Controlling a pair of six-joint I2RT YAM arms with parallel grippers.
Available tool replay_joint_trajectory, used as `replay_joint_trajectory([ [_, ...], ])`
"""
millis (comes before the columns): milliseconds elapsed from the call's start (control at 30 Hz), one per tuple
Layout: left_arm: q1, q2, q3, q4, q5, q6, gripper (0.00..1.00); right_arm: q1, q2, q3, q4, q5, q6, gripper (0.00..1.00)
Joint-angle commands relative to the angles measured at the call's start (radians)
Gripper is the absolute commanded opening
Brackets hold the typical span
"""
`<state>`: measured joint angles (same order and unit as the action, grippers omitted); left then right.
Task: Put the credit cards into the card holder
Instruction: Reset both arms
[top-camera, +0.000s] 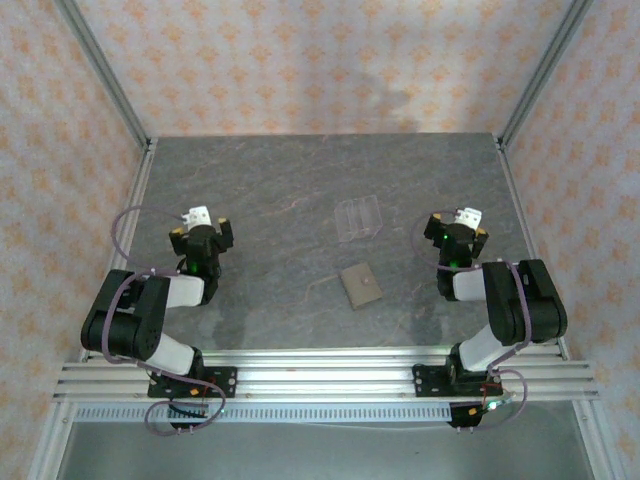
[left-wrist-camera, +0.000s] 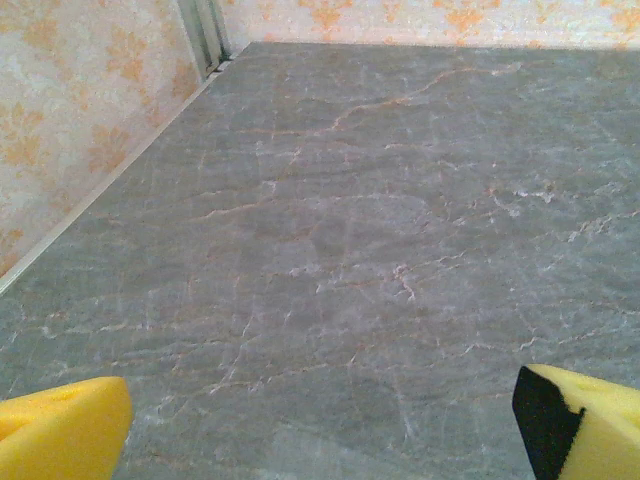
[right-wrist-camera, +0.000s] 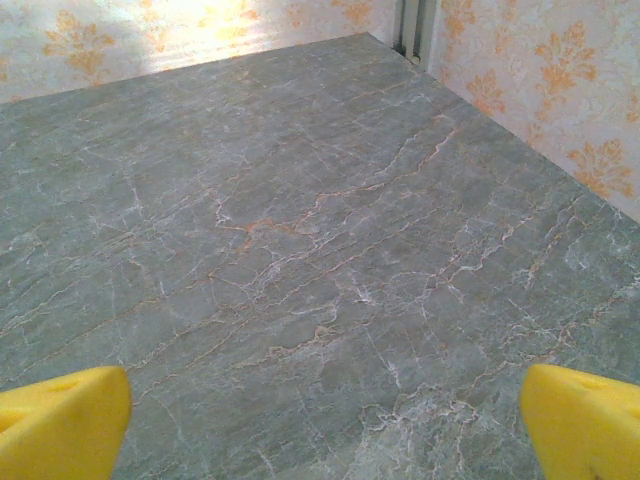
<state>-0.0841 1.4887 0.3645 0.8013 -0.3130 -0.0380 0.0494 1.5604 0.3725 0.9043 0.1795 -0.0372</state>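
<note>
While both arms sit drawn back, I see the left gripper (top-camera: 203, 232) spread wide, empty | right gripper (top-camera: 458, 238) likewise apart, holding nothing | card holder (top-camera: 360, 285) flat on the table (top-camera: 260, 190) between them, nearer the right | clear rack (top-camera: 358, 217) just beyond it.

The card holder (top-camera: 361, 286), a small tan-brown square, lies flat and slightly askew near the middle of the table (top-camera: 270, 190), somewhat closer to the near edge.
</note>
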Motion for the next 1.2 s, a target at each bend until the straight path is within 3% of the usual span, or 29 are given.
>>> replay_joint_trajectory([
  [0, 0.004, -0.004, 0.015, -0.003, -0.031, -0.019, 1.0, 0.0, -0.014, 0.004, 0.001, 0.011, 0.016, 0.99],
  [200, -0.001, 0.002, 0.035, -0.012, -0.027, -0.005, 0.99, 0.0, -0.014, 0.003, 0.001, 0.011, 0.015, 1.0],
  [333, 0.039, -0.037, -0.074, 0.133, 0.003, -0.05, 0.99, 0.0, -0.014, 0.004, 0.001, 0.011, 0.015, 0.99],
  [433, 0.017, 0.003, 0.035, -0.026, -0.001, -0.013, 1.0, 0.0, -0.014, 0.004, 0.001, 0.011, 0.014, 0.99],
  [1167, -0.002, 0.005, 0.042, -0.025, 0.0, 0.006, 1.0, 0.0, -0.014, 0.003, 0.001, 0.011, 0.016, 0.99],
])
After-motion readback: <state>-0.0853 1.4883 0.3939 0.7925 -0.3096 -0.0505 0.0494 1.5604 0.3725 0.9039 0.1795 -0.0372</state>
